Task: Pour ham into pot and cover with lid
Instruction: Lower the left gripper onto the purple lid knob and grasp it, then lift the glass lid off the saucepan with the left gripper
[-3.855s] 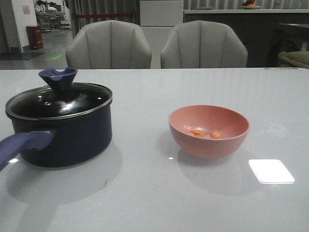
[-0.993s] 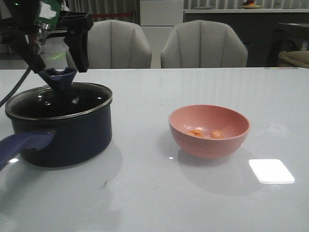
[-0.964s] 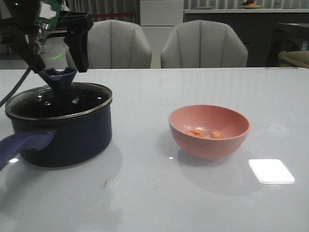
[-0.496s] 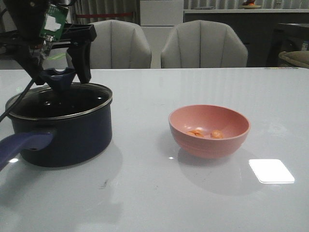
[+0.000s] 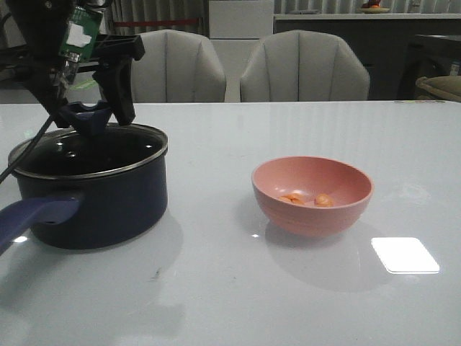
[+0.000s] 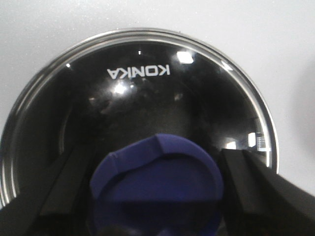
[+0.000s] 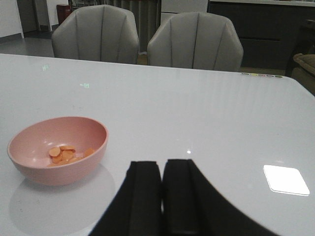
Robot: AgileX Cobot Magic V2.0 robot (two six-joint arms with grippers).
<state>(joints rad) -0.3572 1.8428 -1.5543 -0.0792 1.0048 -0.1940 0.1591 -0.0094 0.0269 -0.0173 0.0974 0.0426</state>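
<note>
The dark navy pot (image 5: 94, 205) stands at the table's left, its blue-purple handle (image 5: 36, 215) pointing front-left. The glass lid (image 5: 86, 148) sits on it, "KONKA" showing in the left wrist view (image 6: 142, 93). My left gripper (image 5: 86, 112) is closed on the blue knob, its fingers gripping it. The ham lies in the pink bowl (image 5: 310, 220) at centre right, also seen in the right wrist view (image 7: 64, 154). My right gripper (image 7: 162, 169) is shut and empty, right of the bowl (image 7: 59, 172), out of the front view.
Two grey chairs (image 5: 166, 68) (image 5: 302, 68) stand behind the table's far edge. A bright light reflection (image 5: 405, 254) lies on the tabletop right of the bowl.
My left gripper came in over the pot and has lowered, so its fingers now grip the lid's knob. The pot, lid and bowl have not moved.
</note>
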